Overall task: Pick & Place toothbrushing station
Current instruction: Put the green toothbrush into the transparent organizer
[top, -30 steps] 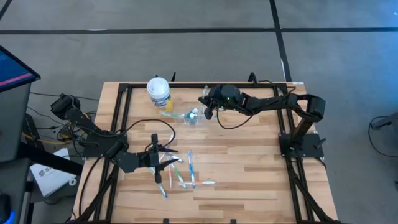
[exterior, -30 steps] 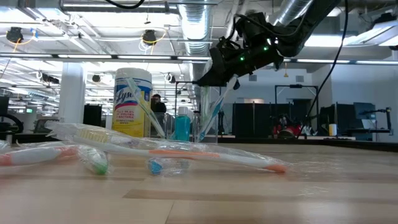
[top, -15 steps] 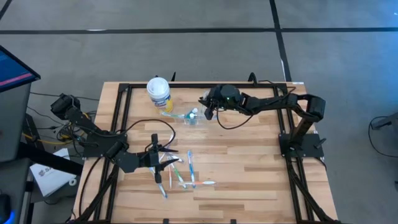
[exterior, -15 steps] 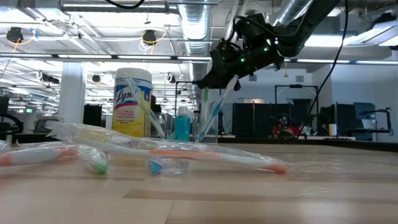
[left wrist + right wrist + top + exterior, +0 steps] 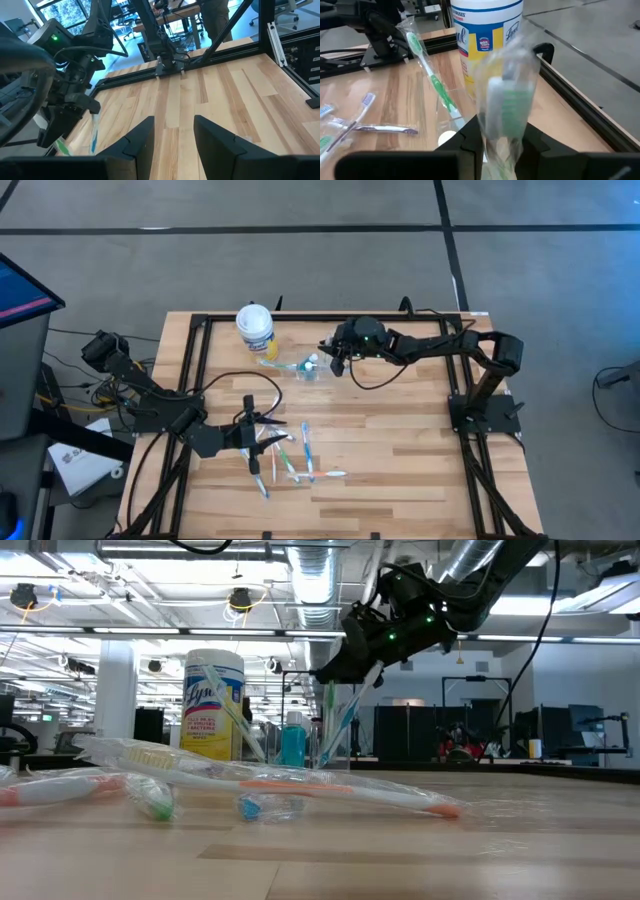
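Right claw hovers over the clear cup, a wrapped toothbrush between its fingers. Left claw sits open above the loose toothbrushes on the tabletop.

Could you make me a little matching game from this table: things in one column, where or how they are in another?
1 yellow canister
2 clear cup
3 left gripper
4 loose toothbrushes

a open, holding nothing
b white-lidded, near the table's far edge
c lying flat on the table
d just below the right gripper

Pairs: 1-b, 2-d, 3-a, 4-c
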